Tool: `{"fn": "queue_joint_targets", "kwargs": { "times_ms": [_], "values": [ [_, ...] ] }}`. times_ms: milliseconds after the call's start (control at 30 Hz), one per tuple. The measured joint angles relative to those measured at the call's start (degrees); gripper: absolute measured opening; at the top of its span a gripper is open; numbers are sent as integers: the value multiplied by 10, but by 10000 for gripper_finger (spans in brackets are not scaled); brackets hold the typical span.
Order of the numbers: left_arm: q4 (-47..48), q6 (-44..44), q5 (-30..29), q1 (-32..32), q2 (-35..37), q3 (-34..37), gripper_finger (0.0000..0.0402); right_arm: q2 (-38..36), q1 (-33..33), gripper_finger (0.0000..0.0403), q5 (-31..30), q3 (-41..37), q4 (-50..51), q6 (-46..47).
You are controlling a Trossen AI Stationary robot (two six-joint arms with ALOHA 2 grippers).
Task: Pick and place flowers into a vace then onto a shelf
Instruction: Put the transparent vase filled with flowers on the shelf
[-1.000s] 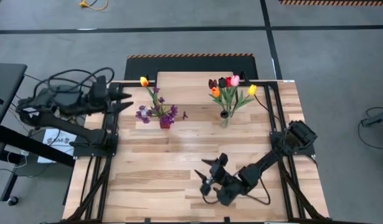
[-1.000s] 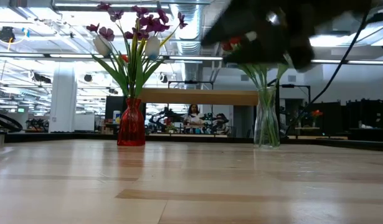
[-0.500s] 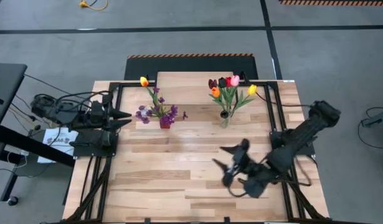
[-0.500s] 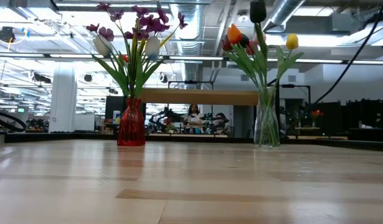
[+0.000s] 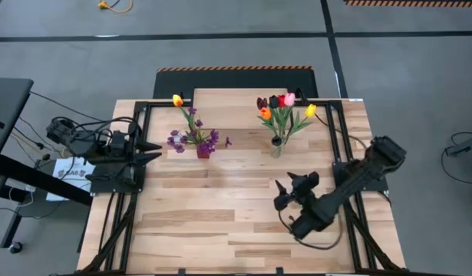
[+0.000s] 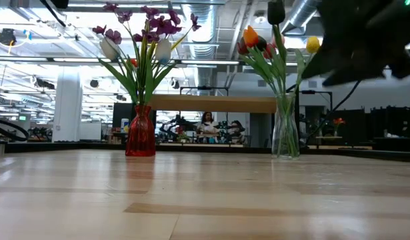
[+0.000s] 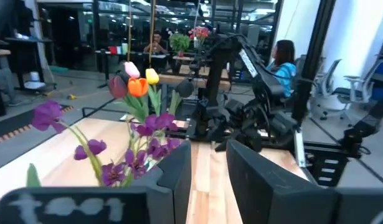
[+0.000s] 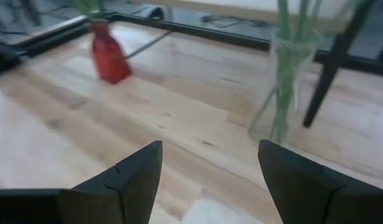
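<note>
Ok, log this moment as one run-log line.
left gripper: parked at table's left edge, empty | right gripper: open, empty, facing clear vase | red vase: standing, untouched

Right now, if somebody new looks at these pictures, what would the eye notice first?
Probably the two bouquets at the table's far side: purple sprigs with a yellow tulip in a red vase, and mixed tulips in a clear glass vase. Next, the right gripper, open and empty, over the bare planks in front of the glass vase, while the left gripper waits at the left edge.
</note>
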State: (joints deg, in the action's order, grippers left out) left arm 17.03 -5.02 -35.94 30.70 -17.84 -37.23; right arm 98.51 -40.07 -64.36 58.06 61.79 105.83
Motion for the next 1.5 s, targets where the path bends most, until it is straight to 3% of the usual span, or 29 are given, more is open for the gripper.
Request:
{"fn": "queue_joint_targets", "kwargs": {
  "times_ms": [333,700,967,1200,1333,1500],
  "values": [
    [-49,50,-19,0,0,47,90,77,49,260,11,-2,-5,85],
    [-49,53,128,2,0,84,90,77,62,260,36,-1,-1,97],
    [-43,68,171,10,0,85,90,77,64,260,-41,-15,14,50],
    [-43,74,177,11,0,85,90,77,51,260,-39,-19,156,39],
    [-47,92,177,11,0,85,90,70,33,260,-17,-57,186,59],
    [-64,106,176,11,0,85,90,7,3,260,-21,-143,109,42]
  ]
}}
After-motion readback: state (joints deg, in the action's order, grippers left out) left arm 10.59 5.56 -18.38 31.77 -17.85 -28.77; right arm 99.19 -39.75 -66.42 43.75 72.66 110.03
